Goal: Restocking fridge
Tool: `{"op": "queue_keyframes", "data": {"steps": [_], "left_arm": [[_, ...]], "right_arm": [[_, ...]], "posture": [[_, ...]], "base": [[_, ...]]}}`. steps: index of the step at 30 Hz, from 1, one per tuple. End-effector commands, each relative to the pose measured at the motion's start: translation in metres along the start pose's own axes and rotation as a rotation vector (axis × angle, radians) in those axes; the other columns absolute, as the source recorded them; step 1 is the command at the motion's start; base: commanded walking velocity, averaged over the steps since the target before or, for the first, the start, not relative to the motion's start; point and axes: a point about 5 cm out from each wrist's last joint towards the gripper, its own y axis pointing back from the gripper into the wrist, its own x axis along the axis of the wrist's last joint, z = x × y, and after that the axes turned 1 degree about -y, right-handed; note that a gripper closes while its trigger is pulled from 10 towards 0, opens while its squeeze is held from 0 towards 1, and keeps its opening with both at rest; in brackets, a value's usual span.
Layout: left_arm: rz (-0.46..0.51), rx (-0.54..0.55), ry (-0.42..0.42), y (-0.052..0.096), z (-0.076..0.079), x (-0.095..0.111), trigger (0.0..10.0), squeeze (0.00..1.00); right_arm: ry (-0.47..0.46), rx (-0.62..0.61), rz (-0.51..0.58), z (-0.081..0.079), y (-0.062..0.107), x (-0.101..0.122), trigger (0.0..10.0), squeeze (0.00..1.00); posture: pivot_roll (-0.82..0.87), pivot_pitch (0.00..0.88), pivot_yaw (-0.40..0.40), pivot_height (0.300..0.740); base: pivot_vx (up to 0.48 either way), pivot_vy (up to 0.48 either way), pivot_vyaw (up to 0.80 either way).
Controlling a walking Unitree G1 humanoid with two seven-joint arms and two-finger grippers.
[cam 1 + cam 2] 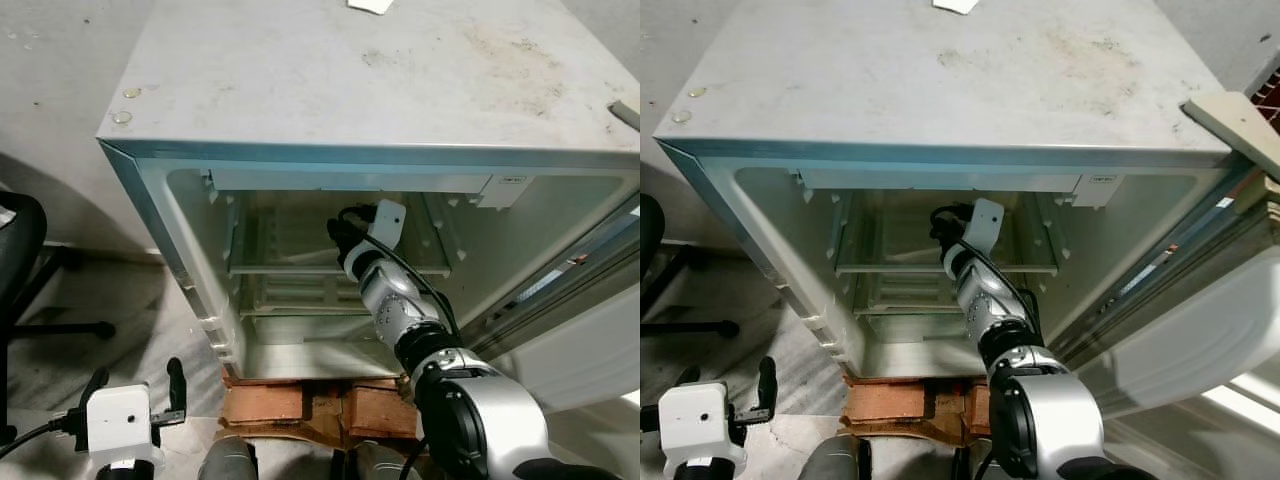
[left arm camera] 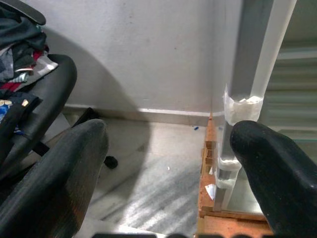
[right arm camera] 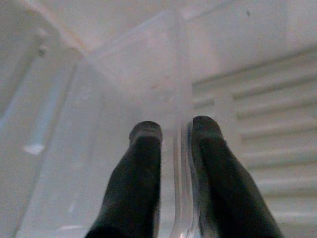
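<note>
Open fridge straight ahead, raised on bricks, door swung off to the right. Right gripper deep inside at shelf height, fingers nearly together, clamped on the thin edge of a clear plastic container. Left gripper low by the fridge's left front corner, fingers spread wide, holding nothing. Black chair at far left.

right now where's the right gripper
In the left eye view, the right gripper reaches inside the open fridge, at the upper shelf; its fingers pinch a clear container's edge.
</note>
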Motion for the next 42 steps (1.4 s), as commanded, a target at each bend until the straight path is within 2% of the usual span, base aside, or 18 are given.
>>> {"op": "queue_keyframes", "data": {"steps": [1, 4, 5, 7, 13, 20, 24, 27, 28, 35, 37, 38, 42], "left_arm": [[-0.017, 0.011, -0.001, 0.002, 0.000, -0.001, 10.0, 0.00], [-0.016, 0.010, -0.001, 0.000, 0.000, -0.001, 10.0, 0.00], [-0.016, 0.010, -0.001, 0.000, 0.000, -0.001, 10.0, 0.00], [-0.016, 0.009, -0.001, -0.001, 0.000, -0.001, 10.0, 0.00], [-0.013, 0.012, -0.003, -0.002, 0.000, 0.000, 10.0, 0.00], [-0.013, 0.013, -0.001, -0.003, 0.000, -0.001, 10.0, 0.00], [-0.008, 0.014, 0.000, -0.006, -0.001, 0.000, 10.0, 0.00], [-0.005, 0.014, 0.000, -0.007, 0.000, 0.000, 10.0, 0.00], [-0.004, 0.015, 0.001, -0.008, 0.000, 0.000, 10.0, 0.00], [-0.003, 0.015, 0.005, -0.009, 0.001, -0.001, 10.0, 0.00], [-0.002, 0.012, 0.008, -0.011, 0.002, -0.001, 10.0, 0.00], [-0.002, 0.012, 0.008, -0.011, 0.002, -0.001, 10.0, 0.00], [-0.001, 0.008, 0.012, -0.013, 0.004, -0.002, 10.0, 0.00]], "right_arm": [[-0.094, 0.086, -0.086, -0.051, -0.002, -0.027, 10.0, 1.00], [-0.189, 0.077, -0.091, -0.053, -0.003, -0.026, 10.0, 1.00], [-0.189, 0.077, -0.091, -0.053, -0.003, -0.026, 10.0, 1.00], [-0.271, 0.104, -0.096, -0.060, -0.004, -0.026, 10.0, 1.00], [-0.258, 0.132, -0.101, -0.064, -0.003, -0.028, 10.0, 1.00], [-0.425, 0.253, -0.106, -0.075, -0.005, -0.020, 10.0, 1.00], [-0.404, 0.290, -0.130, -0.075, -0.003, -0.024, 10.0, 1.00], [-0.339, 0.283, -0.118, -0.069, -0.002, -0.025, 10.0, 1.00], [-0.314, 0.265, -0.099, -0.063, -0.003, -0.022, 10.0, 1.00], [-0.244, 0.278, -0.024, -0.050, -0.006, -0.001, 10.0, 1.00], [-0.178, 0.274, 0.015, -0.038, -0.006, 0.012, 10.0, 1.00], [-0.178, 0.274, 0.015, -0.038, -0.006, 0.012, 10.0, 1.00], [-0.124, 0.215, 0.054, -0.015, -0.005, 0.024, 10.0, 1.00]], "posture": [[0.26, 0.217, -0.086, 0.740], [0.26, 0.215, -0.083, 0.740], [0.26, 0.215, -0.083, 0.740], [0.26, 0.215, -0.083, 0.740], [0.26, 0.211, -0.082, 0.740], [0.26, 0.203, -0.083, 0.740], [0.26, 0.200, -0.083, 0.740], [0.25, 0.196, -0.085, 0.740], [0.25, 0.196, -0.085, 0.740], [0.24, 0.187, -0.085, 0.740], [0.24, 0.187, -0.085, 0.740], [0.24, 0.187, -0.085, 0.740], [0.23, 0.175, -0.087, 0.740]], "base": [[0.000, 0.000, 0.00], [0.000, 0.000, 0.00], [0.000, 0.000, 0.00], [0.000, 0.000, 0.00], [0.000, 0.000, 0.00], [0.000, 0.000, 0.00], [0.000, 0.000, 0.00], [0.000, 0.000, 0.00], [0.000, 0.000, 0.00], [0.000, 0.000, 0.00], [0.000, 0.000, 0.00], [0.000, 0.000, 0.00], [0.000, 0.000, 0.00]]}}
